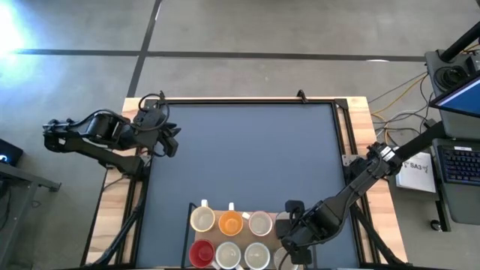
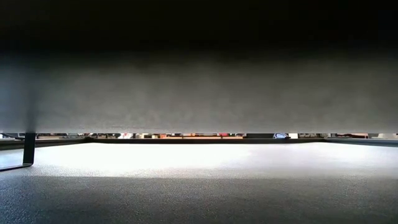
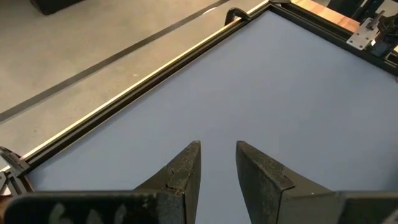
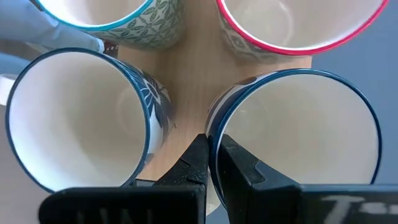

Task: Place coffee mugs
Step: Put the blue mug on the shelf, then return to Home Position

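Dark blue matting covers the desk, and most of it lies bare. At the desk's left edge, toward the far corner, the left hand is held above the mat with its fingers a little apart and nothing between them; it is judged to be waiting there, out of the way.

Along the near edge, about the middle, the coffee mugs are packed in two rows on a pale wooden tray, presumably as they are set down one at a time. A cream mug, an orange mug and a white mug are seen in the far row; a red mug and two more white ones lie in the near row.

At the tray's right end the right hand is lowered over the cluster. Its fingers are nearly together, closed across the thin rim of a blue-rimmed mug, one finger inside and one outside, a hold that suits setting it down among its close neighbours. The mug is judged already set down and about to be let go.
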